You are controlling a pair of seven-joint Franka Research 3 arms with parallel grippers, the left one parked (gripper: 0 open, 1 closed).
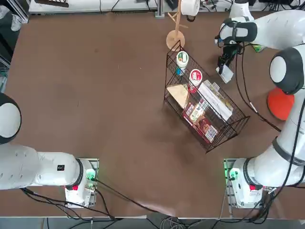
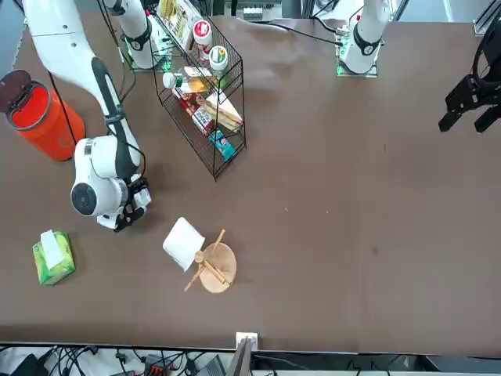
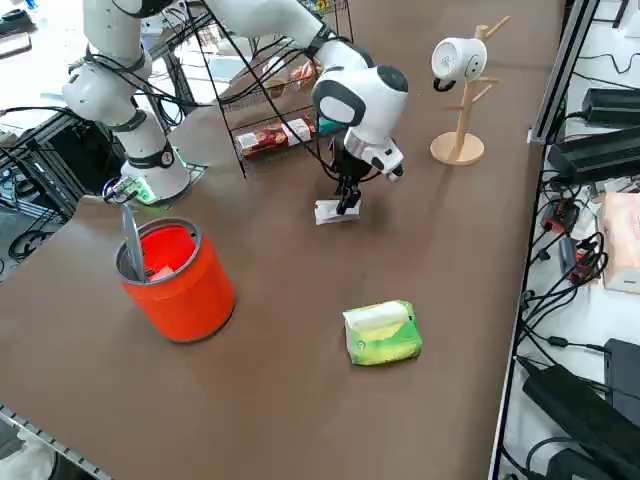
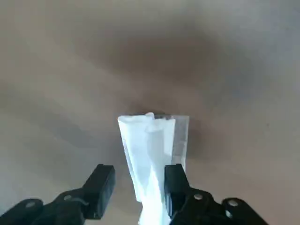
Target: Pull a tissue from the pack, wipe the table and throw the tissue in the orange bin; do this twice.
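the right gripper (image 3: 347,205) is reaching down over the far right part of the brown counter (image 1: 95,95), between the black wire basket (image 1: 202,102) and the light green pack (image 3: 382,333). in the wrist view its two black fingers (image 4: 101,185) are standing apart, with a crumpled white tissue (image 4: 150,154) rising between them; the tissue is lying against one finger while a clear gap is showing beside the other, so the fingers are looking released rather than clenched on it. from the right side view the tissue (image 3: 335,211) is sitting on the counter right under the fingertips. the pack (image 2: 53,256) is lying flat on the counter near the right arm's far reach, well apart from the gripper, its white top face showing upward. the orange bin (image 3: 175,275) is standing upright on the counter nearer the arm's base, well apart from the pack, with its lid standing open; in the top view it (image 1: 281,102) is partly hidden by the arm. the wire basket is holding snack packets, cups and a long white box. a wooden mug tree (image 3: 462,95) is standing beyond the basket with a white mug (image 3: 455,58) hanging on it.
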